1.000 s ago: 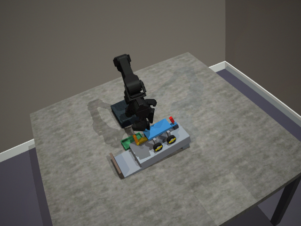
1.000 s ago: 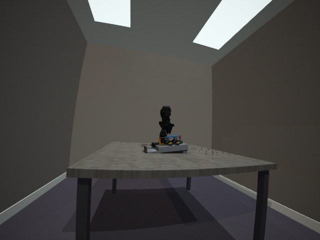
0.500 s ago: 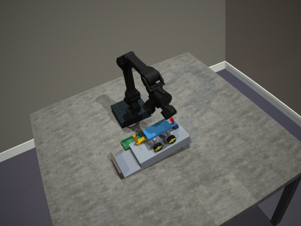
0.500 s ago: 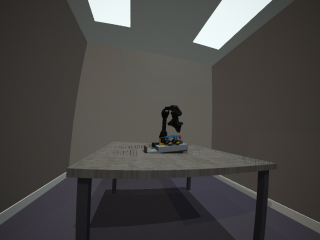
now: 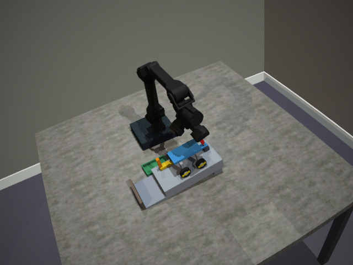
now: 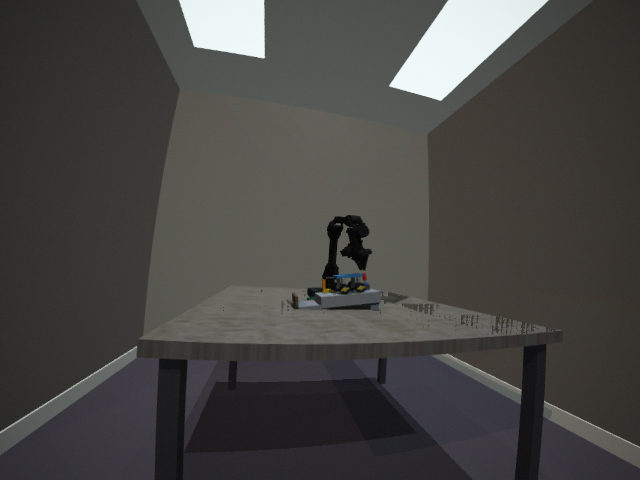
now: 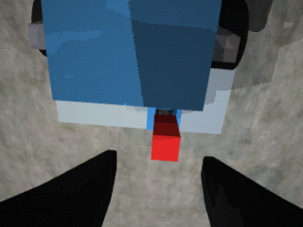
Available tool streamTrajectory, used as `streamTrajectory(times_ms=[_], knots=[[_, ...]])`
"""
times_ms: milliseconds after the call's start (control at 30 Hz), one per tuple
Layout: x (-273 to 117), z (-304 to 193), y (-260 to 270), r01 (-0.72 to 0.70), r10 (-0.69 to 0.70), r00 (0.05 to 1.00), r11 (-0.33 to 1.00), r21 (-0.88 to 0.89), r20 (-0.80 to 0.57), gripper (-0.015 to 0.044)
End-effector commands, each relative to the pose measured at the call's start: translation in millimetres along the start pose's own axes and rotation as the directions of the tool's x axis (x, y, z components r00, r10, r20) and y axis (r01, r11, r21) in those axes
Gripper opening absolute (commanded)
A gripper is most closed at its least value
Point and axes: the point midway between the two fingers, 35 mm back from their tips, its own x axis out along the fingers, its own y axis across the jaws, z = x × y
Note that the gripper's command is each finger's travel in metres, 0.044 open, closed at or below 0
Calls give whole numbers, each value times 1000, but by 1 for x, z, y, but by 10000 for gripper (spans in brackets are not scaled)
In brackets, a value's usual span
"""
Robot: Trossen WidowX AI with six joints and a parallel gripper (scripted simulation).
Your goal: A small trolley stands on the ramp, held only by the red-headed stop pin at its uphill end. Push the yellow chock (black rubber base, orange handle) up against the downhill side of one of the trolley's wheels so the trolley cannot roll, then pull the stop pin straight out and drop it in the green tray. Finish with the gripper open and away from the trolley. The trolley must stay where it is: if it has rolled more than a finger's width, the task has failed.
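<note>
The stop pin (image 5: pixel 202 141) (image 6: pixel 364 276) (image 7: pixel 166 148) stands upright at the trolley's uphill end, its red head showing. My gripper (image 5: pixel 199 139) (image 6: pixel 363 269) (image 7: pixel 159 163) is open and empty above it, with the head between the fingertips in the wrist view. The blue-topped trolley (image 5: pixel 185 150) (image 6: pixel 348 275) (image 7: pixel 95 57) stands on the grey ramp (image 5: pixel 178 184) (image 6: pixel 346 298) (image 7: pixel 95 113). The yellow chock (image 5: pixel 166 165), orange handle up, lies at the trolley's downhill end on the arm's side; whether it touches the wheel is hidden. The green tray (image 5: pixel 144 170) looks empty where visible.
The arm's dark base (image 5: pixel 140 133) stands behind the trolley. A brown end board (image 5: pixel 136 194) (image 6: pixel 295 300) crosses the ramp's low end. The green tray lies beside the ramp on the base's side. The blue deck edge is close to the pin.
</note>
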Motion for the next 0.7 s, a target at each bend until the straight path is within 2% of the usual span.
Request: streamTrajectory(times_ms=[0,667], knots=[[8,0,-2,11,-11,1000,1000,6,-4,190],[24,0,-2,11,-11,1000,1000,6,-5,190]])
